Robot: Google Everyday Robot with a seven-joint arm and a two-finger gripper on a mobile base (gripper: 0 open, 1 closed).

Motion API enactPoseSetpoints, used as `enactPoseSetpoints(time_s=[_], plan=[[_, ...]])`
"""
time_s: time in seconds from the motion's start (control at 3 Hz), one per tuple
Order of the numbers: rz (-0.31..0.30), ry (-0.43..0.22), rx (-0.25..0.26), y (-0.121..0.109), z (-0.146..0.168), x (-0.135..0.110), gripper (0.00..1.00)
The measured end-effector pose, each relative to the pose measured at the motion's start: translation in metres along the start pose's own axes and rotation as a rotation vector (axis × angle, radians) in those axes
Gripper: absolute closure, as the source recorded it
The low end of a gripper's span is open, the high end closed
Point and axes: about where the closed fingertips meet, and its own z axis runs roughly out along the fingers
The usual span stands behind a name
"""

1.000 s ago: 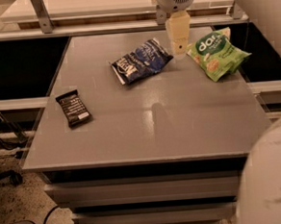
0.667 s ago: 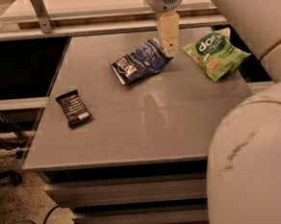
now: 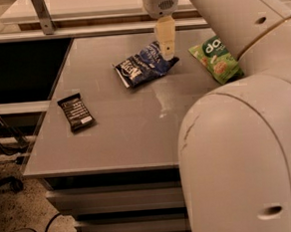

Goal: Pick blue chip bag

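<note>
The blue chip bag (image 3: 143, 65) lies crinkled on the far middle of the grey table (image 3: 121, 124), dark navy with white lettering and a white patch at its left end. My gripper (image 3: 166, 46) hangs from the arm at the top of the view, its pale fingers pointing down over the bag's right end, well above it. The arm's large white links fill the right side of the view.
A light green snack bag (image 3: 216, 59) lies to the right of the blue bag, partly behind the arm. A flat black bar wrapper (image 3: 76, 112) lies near the table's left edge. A second table surface (image 3: 88, 4) and a metal post (image 3: 41, 14) stand behind.
My gripper has moved left and slightly down, from between the two bags to over the blue bag's right end. The arm now covers more of the right side. The bags have not moved.
</note>
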Motion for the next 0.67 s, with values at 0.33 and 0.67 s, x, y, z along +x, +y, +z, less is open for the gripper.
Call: enactPoseSetpoints(time_s=[0.33, 0.67], plan=[[-0.002, -0.011, -0.023, -0.005, 0.017, -0.004, 0.00], [-0.003, -0.032, -0.045, -0.006, 0.034, -0.009, 0.00]])
